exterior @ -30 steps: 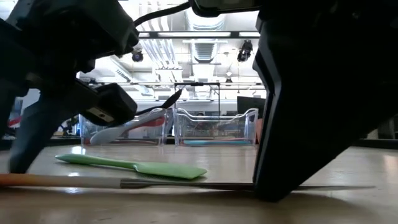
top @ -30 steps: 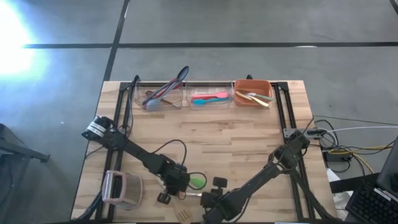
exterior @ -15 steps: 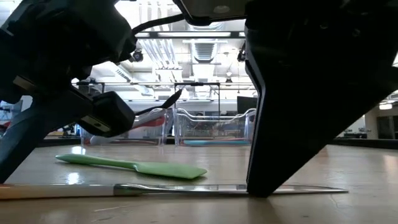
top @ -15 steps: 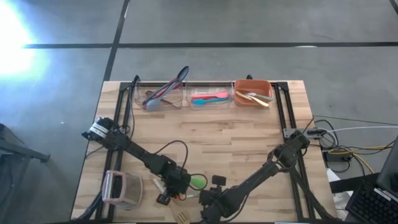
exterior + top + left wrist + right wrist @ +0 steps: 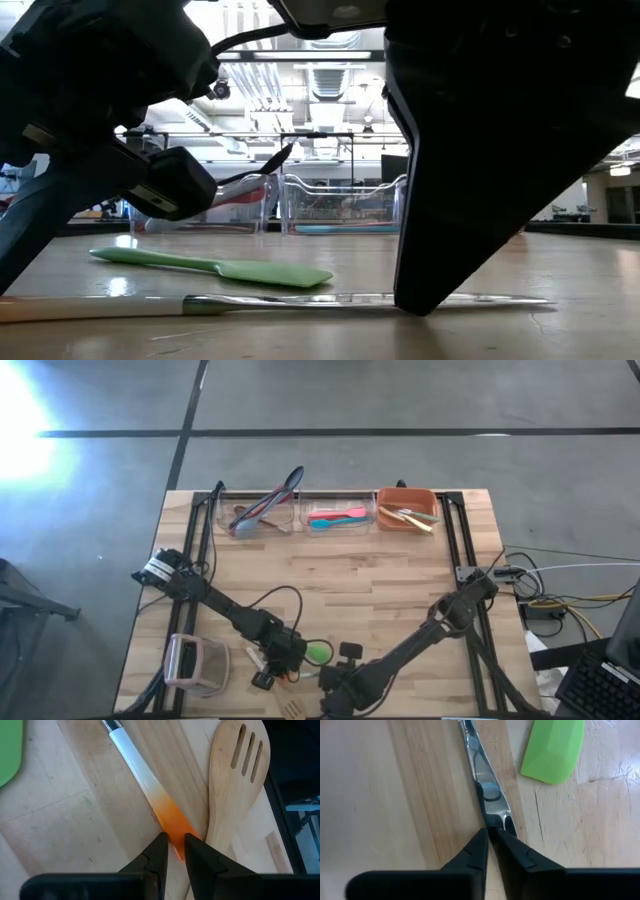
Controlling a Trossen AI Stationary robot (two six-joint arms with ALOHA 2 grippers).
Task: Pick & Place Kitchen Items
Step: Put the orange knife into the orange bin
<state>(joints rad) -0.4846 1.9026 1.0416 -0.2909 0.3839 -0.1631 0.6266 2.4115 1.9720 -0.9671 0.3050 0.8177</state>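
Shiny metal and an orange-and-white handle make one long utensil (image 5: pixel 300 301), flat on the table's (image 5: pixel 400 590) near edge beside a green spatula (image 5: pixel 215 267). Both grippers look pinched on it: the left gripper (image 5: pixel 173 851) on the orange end, the right gripper (image 5: pixel 490 842) on the metal end. This looks like the picking-up step. Next, I think the left gripper will open again while both stay low at the near edge.

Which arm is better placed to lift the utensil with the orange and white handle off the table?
Left, probably. The left tool is shut on the thick handle of the orange-handled utensil, which gives a firm hold. The right tool sits at its thin, flat metal end, which looks likely to slip.
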